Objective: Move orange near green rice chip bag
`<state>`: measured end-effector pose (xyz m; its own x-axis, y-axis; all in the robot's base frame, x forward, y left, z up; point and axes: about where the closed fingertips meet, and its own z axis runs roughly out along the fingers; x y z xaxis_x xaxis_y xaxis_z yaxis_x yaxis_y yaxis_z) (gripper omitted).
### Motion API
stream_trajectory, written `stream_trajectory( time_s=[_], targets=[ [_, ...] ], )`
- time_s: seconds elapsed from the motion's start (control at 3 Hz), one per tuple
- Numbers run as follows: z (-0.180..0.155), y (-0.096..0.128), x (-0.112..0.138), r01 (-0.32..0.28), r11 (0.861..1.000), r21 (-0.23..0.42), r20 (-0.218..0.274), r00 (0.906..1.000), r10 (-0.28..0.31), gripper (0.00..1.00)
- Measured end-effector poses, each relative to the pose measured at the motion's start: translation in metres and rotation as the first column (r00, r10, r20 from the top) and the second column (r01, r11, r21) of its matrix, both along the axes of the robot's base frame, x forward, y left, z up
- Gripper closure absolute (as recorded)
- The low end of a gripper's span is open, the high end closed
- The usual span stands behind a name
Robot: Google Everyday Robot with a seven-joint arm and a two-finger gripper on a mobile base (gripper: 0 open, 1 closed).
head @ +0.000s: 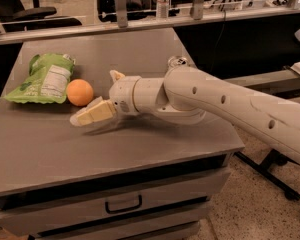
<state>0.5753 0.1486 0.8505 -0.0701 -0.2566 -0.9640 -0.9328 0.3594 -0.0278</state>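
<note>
Here the grey desk carries everything, and the white arm reaches across it from the right. The green rice chip bag lies flat at the desk's back left. The gripper hovers low with its jaws spread open and empty. The orange rests on the desk just beside the bag's right edge.

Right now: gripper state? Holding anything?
Gripper: open, holding nothing. It is low over the table, just right of the orange, which rests beside the chip bag.
</note>
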Motion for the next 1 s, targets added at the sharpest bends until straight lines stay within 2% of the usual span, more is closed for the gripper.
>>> stream_trajectory(
  time_s=[0.33,0.67,1.0],
  targets=[
    [0.003,-0.03,-0.011,0.057,0.998,-0.028,-0.001,0.9984,-0.057,0.0],
    [-0.004,-0.075,-0.035,0.14,0.985,-0.105,-0.05,0.988,-0.146,0.0],
    [0.0,-0.067,-0.034,0.126,0.987,-0.096,-0.038,0.9908,-0.13,0.0]
  ],
)
